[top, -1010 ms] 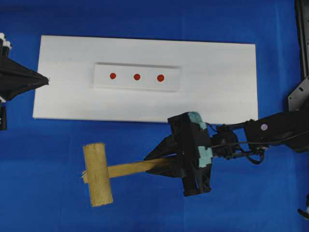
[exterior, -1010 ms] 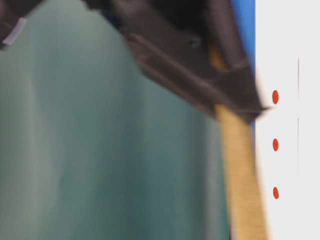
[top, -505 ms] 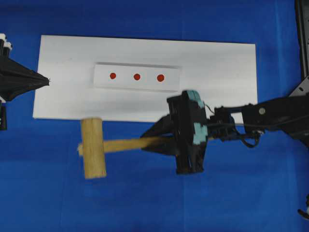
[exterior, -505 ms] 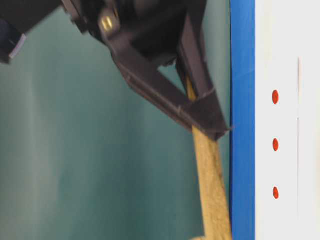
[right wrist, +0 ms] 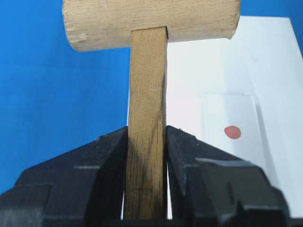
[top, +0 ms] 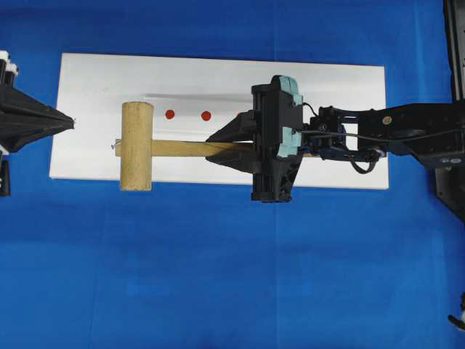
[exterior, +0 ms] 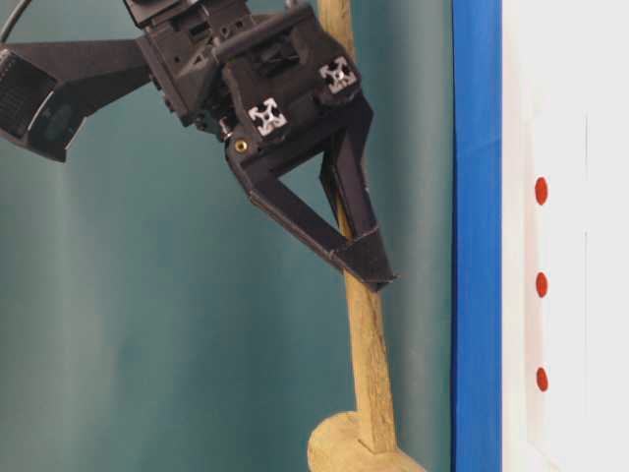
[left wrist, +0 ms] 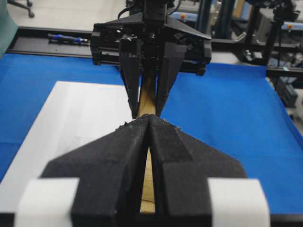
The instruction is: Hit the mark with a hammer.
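Note:
The hammer is a light-brown wooden mallet; its head (top: 136,145) hangs over the left part of the white board (top: 94,87), with its handle (top: 182,148) pointing right. My right gripper (top: 212,147) is shut on the handle and holds the hammer in the air above the board, as the table-level view (exterior: 378,280) shows. Two red marks (top: 169,114) (top: 205,115) show just beyond the handle; a third is hidden under the gripper. In the right wrist view the jaws (right wrist: 147,130) clamp the handle (right wrist: 147,85) and one red mark (right wrist: 232,132) lies to the right. My left gripper (top: 67,121) is shut and empty at the board's left edge.
Blue cloth (top: 218,276) covers the table around the board. The marks sit on a thin raised white strip (top: 189,98) along the board's middle. In the table-level view three marks (exterior: 541,285) line up on the board. Dark frame parts (top: 454,43) stand at the right edge.
My right gripper has carried the hammer away from the front, over the white board. The head now hangs left of the marks. The left arm has not moved.

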Tool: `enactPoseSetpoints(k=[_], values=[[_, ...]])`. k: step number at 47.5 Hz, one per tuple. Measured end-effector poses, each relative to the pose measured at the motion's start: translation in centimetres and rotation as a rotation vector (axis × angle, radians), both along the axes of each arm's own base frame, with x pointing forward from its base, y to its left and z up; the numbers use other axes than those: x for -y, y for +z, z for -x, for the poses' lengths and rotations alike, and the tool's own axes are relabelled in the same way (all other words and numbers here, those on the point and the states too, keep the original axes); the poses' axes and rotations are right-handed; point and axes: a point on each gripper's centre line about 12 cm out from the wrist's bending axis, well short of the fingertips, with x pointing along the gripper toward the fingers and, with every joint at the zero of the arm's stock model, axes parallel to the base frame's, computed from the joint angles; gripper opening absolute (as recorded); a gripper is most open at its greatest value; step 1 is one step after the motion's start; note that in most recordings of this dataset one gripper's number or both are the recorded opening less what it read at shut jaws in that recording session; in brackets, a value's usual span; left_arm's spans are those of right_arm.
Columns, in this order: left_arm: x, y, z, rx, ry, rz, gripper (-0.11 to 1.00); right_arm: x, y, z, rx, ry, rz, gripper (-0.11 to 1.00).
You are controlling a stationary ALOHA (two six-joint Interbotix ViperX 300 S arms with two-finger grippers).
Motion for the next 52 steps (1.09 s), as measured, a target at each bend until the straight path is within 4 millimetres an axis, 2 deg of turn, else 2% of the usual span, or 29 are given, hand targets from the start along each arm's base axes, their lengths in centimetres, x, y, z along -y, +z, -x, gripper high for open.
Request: enactPoseSetpoints(k=[11, 20, 27, 44, 52], values=[[0.0, 0.0, 0.0, 0.003, 0.0, 0.0, 0.0, 0.4, 0.1, 0.0, 0.007, 0.006, 0.038, 0.09], [0.0, 0.0, 0.0, 0.0, 0.0, 0.003, 0.0, 2.0, 1.0, 0.0, 0.04, 0.025, 0.186, 0.09], [0.0, 0.0, 0.0, -0.002, 0.0, 0.003, 0.0, 2.8, 2.0, 0.2, 0.07, 0.054, 0.347, 0.09], [0.0, 0.0, 0.0, -0.002, 0.0, 0.017, 0.0, 2.9, 3.1, -0.1, 0.12, 0.156, 0.798, 0.09], [0.0, 0.0, 0.0, -0.002, 0.0, 0.043, 0.0, 3.2, 3.9, -0.2, 0.162, 0.154, 0.95, 0.09]])
